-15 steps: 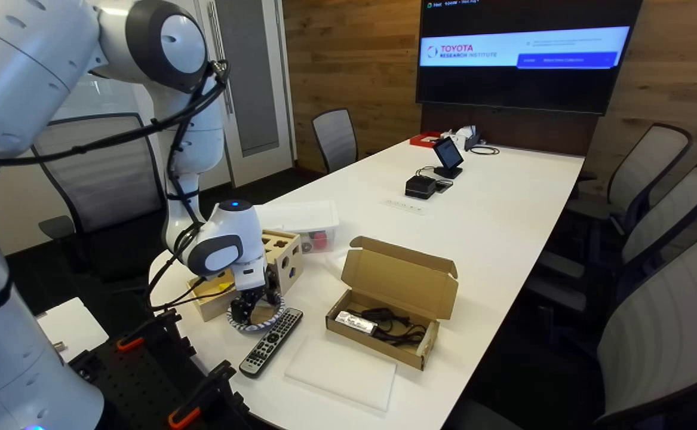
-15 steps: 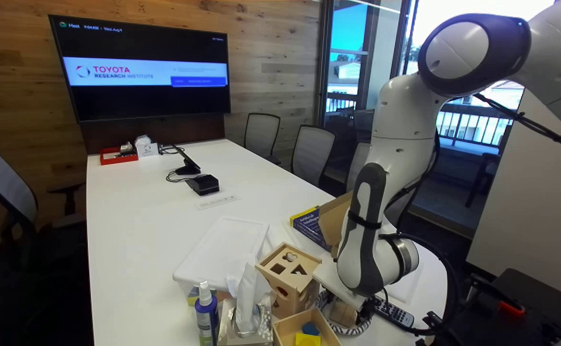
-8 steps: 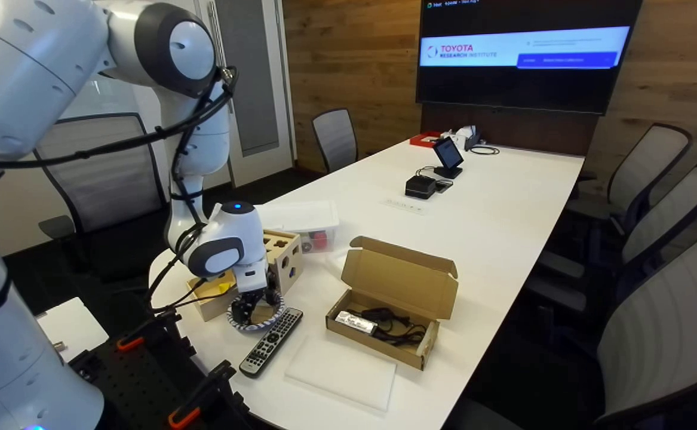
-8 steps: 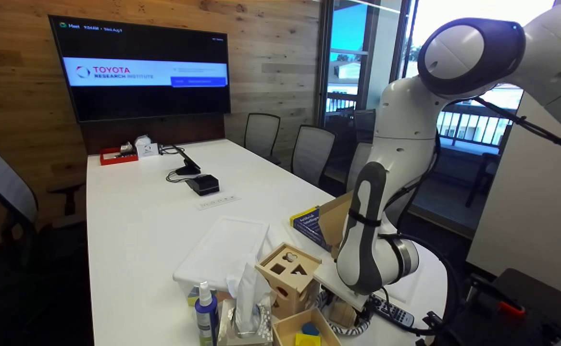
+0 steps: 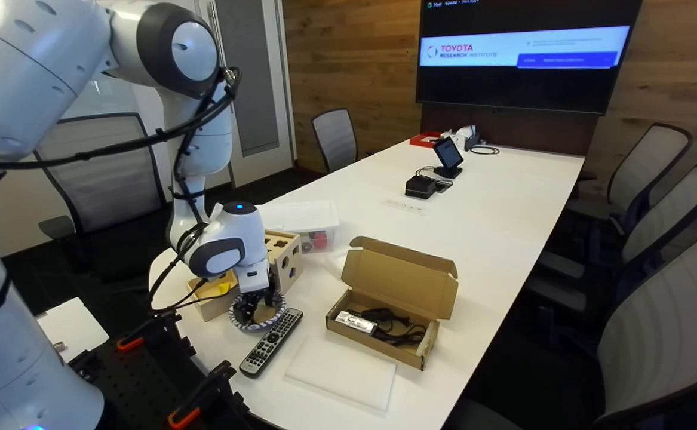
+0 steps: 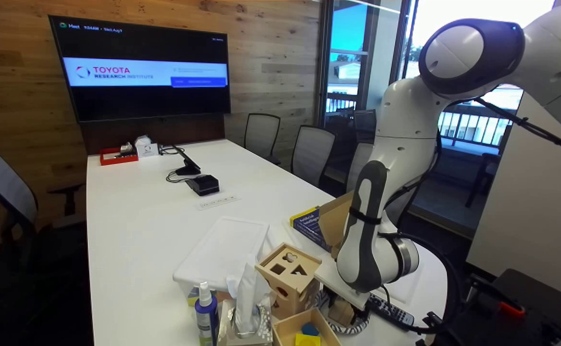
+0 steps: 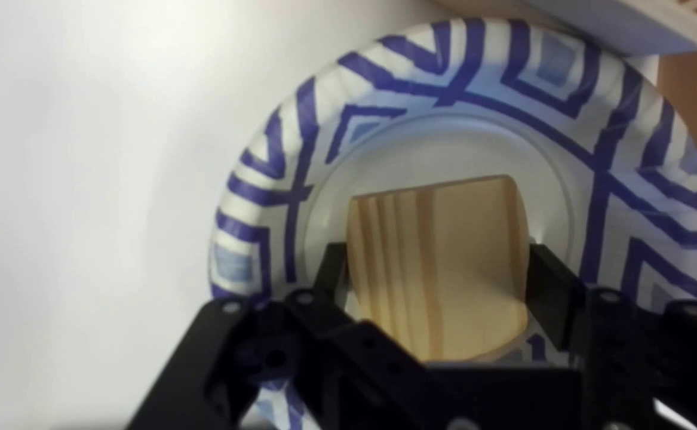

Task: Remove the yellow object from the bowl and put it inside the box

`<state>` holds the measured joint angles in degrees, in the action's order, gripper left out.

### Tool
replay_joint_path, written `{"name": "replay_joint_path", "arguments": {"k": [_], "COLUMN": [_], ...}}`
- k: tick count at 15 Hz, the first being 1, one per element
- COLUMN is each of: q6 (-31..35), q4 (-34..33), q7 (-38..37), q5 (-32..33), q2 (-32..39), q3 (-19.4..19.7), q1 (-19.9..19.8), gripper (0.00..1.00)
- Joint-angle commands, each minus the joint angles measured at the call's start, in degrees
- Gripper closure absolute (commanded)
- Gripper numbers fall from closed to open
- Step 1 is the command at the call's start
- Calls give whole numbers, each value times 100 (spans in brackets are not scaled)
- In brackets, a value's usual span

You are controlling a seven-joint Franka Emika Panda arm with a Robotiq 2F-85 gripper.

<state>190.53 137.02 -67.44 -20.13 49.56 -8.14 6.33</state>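
in the wrist view i'm looking down past the claw, and it is pinching the yellowish wooden block: its fingers are pressing on opposite sides. the block is sitting inside the bowl, directly under the claw, with the blue-and-white rim circling it; whether its underside is touching the bottom, i'm not managing to tell.

in an exterior view i'm seeing the robot arm above the claw, its raised joint sitting a little lower than a second ago. the bowl is lying near the remote as before. the remote is staying put, resting just beside the bowl. farther from the claw, past the remote, the open cardboard box is keeping its place, holding black cables, and a white pad is lying flat near it.

in an exterior view the arm is covering part of the claw, but i'm spotting the block below it. near the claw, the wooden shape-sorter is standing just beside the bowl, and the wooden tray is holding a yellow piece and a blue piece. beyond the tray from the claw, the tissue box is standing unmoved.
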Motion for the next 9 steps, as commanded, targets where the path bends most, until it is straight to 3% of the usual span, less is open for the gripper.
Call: {"name": "replay_joint_path", "arguments": {"k": [1,9], "q6": [21,-31], "q4": [40,550], "q7": [264,441], "q5": [-70,-215], "q2": [-76,-754], "q3": [-46,35], "q1": [-79,80], "gripper": [51,51]}}
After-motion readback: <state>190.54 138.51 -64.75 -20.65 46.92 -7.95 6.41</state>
